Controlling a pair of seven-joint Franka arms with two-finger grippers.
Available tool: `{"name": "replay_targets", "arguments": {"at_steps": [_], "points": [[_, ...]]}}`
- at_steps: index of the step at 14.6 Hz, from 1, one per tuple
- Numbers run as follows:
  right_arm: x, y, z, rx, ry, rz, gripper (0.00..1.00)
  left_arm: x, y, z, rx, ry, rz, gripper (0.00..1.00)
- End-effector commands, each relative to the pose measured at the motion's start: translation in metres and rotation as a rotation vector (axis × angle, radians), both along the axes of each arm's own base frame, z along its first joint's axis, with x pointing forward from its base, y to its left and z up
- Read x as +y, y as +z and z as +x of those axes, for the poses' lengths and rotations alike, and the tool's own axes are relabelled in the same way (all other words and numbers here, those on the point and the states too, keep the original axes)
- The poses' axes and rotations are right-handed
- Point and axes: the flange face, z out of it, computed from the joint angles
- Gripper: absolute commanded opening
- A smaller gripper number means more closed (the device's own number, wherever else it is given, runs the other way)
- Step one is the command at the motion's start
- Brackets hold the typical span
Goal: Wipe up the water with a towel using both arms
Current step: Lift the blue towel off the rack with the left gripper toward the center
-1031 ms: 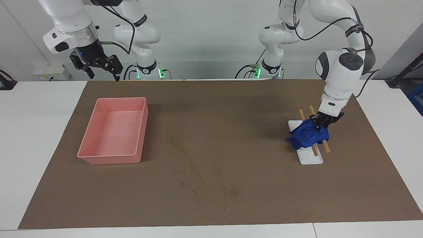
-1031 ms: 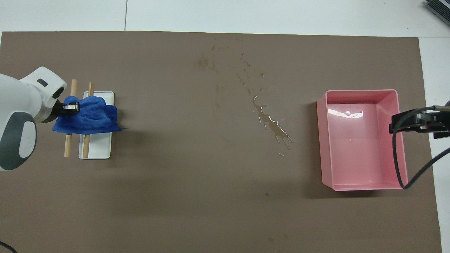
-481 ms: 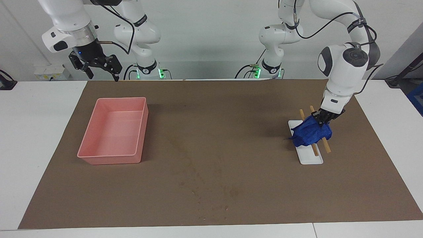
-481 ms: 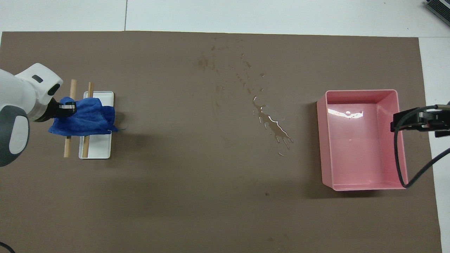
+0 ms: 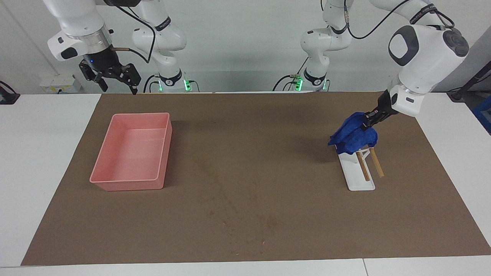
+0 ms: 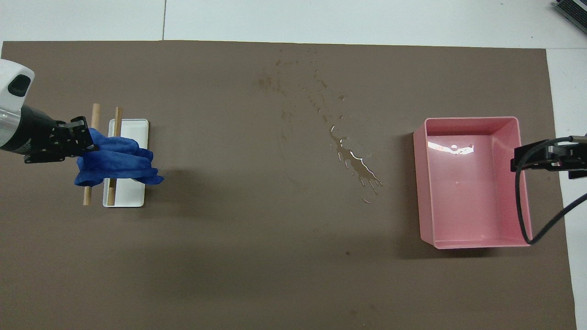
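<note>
I've got the towel (image 5: 353,132) pinched in my left gripper (image 5: 370,119), jaws clenched tight on one bunched corner, and it hangs in the air over the white rack (image 5: 358,177) with its two wooden rods (image 5: 369,164), toward my left arm's end of the table. My right gripper (image 5: 113,77) waits up high over the edge of the mat (image 5: 245,237) near the pink bin (image 5: 132,151), fingers spread, holding nothing.

The spill (image 6: 353,160) sits mid-table, between rack and bin. To do this lift well, I think I need the cloth's drooping edge fully clear of the rods before I swing sideways, or I'll drag the rack along. Then I should carry it low and steady, set it flat on the puddle's nearer end, and press with spread cloth, not a ball.

Against a second ago: the towel lay draped on the rods with my pincer down in it; now it's up off them, my wrist has risen and tilted outward. The right arm has barely moved.
</note>
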Motion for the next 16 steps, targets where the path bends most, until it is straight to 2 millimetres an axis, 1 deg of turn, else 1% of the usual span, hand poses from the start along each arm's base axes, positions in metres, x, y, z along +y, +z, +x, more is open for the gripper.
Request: {"name": "replay_targets", "arguments": {"at_steps": [1, 4, 5, 6, 7, 8, 9, 10, 12, 14, 16], "points": [[-0.001, 0.002, -0.005, -0.021, -0.02, -0.002, 1.0, -0.009, 0.026, -0.009, 0.064, 0.224, -0.153, 0.0], [0.003, 0.004, -0.003, -0.038, -0.015, -0.002, 1.0, -0.029, 0.035, -0.013, 0.205, 0.506, -0.31, 0.0], [0.004, 0.003, -0.003, -0.037, -0.014, -0.002, 1.0, -0.04, 0.036, -0.014, 0.258, 0.579, -0.335, 0.0], [0.004, 0.004, -0.003, -0.038, -0.012, -0.002, 1.0, -0.047, 0.038, -0.013, 0.288, 0.642, -0.351, 0.0], [0.004, 0.004, -0.003, -0.038, -0.012, -0.002, 1.0, -0.063, 0.041, -0.014, 0.317, 0.675, -0.371, 0.0], [0.004, 0.003, -0.002, -0.038, -0.014, -0.002, 1.0, -0.071, 0.044, -0.013, 0.342, 0.718, -0.396, 0.0], [0.004, 0.004, -0.003, -0.04, -0.011, -0.002, 1.0, -0.074, 0.047, -0.011, 0.369, 0.773, -0.424, 0.0], [0.004, 0.004, -0.003, -0.038, -0.012, -0.002, 1.0, -0.085, 0.049, -0.011, 0.395, 0.806, -0.444, 0.0], [0.004, 0.003, -0.003, -0.037, -0.011, -0.002, 1.0, -0.098, 0.055, -0.01, 0.423, 0.881, -0.482, 0.0], [0.004, 0.003, -0.003, -0.037, -0.011, -0.002, 1.0, -0.122, 0.062, -0.012, 0.438, 0.91, -0.499, 0.0], [0.004, 0.003, -0.003, -0.037, -0.006, -0.002, 1.0, -0.141, 0.07, -0.016, 0.445, 0.927, -0.529, 0.0]]}}
